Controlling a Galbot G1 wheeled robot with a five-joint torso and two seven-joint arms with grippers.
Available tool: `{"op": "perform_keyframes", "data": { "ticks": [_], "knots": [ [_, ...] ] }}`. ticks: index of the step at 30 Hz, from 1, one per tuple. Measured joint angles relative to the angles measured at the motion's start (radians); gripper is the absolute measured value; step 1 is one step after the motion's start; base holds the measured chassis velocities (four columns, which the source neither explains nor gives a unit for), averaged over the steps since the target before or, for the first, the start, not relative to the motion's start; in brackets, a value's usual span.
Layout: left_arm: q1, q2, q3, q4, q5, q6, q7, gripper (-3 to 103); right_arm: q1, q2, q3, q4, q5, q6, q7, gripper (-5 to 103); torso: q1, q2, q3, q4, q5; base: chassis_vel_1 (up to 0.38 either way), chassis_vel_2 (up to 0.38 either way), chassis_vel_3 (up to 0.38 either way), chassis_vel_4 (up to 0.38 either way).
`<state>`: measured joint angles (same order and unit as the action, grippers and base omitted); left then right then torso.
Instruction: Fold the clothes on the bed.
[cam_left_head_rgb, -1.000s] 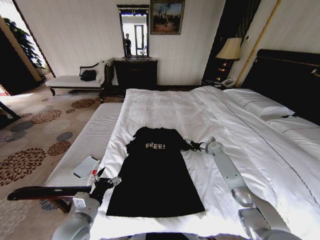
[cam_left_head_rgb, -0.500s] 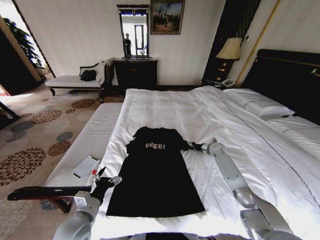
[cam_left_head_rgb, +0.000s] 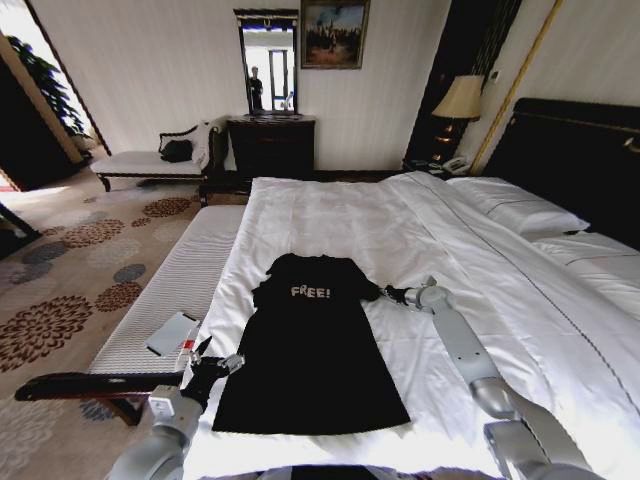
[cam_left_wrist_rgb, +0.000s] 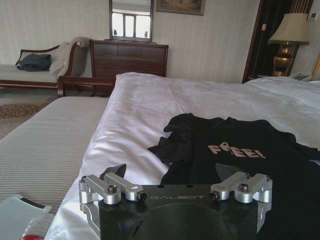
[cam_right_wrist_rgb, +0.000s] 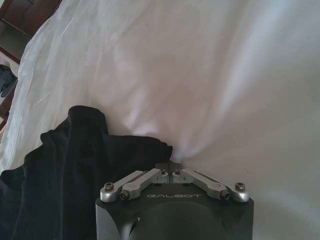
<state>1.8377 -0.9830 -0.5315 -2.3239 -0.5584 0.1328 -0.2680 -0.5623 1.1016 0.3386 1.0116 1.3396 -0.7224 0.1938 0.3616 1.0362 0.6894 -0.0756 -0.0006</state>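
Black T-shirt (cam_left_head_rgb: 310, 345) lies flat on the bed (cam_left_head_rgb: 400, 225); right gripper (cam_left_head_rgb: 383, 293) pinches its right sleeve, left gripper (cam_left_head_rgb: 213, 362) spread near the left hem; pulling the sleeve outward seems next.

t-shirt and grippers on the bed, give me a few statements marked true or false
1. The black T-shirt lies face up on the bed, its lettering showing. True.
2. The right gripper is wide open above the pillow. False: its fingers are closed at the shirt's sleeve edge.
3. The left gripper is open. True.
4. The left gripper holds the shirt's hem. False: it grips nothing.
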Motion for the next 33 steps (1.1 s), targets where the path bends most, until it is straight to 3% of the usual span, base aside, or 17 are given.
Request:
{"op": "perform_keyframes", "data": {
  "ticks": [19, 33],
  "knots": [
    [-0.004, -0.002, -0.006, -0.005, -0.006, 0.0, -0.001, 100, 0.016, -0.071, 0.01, 0.035, 0.011, 0.027, -0.008, 0, 0.0, 0.0, 0.0, -0.0003, 0.0, 0.0, 0.0, 0.0, 0.0],
    [0.008, -0.002, -0.016, -0.019, -0.011, 0.001, -0.003, 100, -0.003, -0.082, 0.006, 0.076, -0.009, 0.033, -0.01, 0, 0.0, 0.0, 0.0, -0.0002, 0.0001, 0.0, 0.0, 0.0, 0.0]
  ]
}}
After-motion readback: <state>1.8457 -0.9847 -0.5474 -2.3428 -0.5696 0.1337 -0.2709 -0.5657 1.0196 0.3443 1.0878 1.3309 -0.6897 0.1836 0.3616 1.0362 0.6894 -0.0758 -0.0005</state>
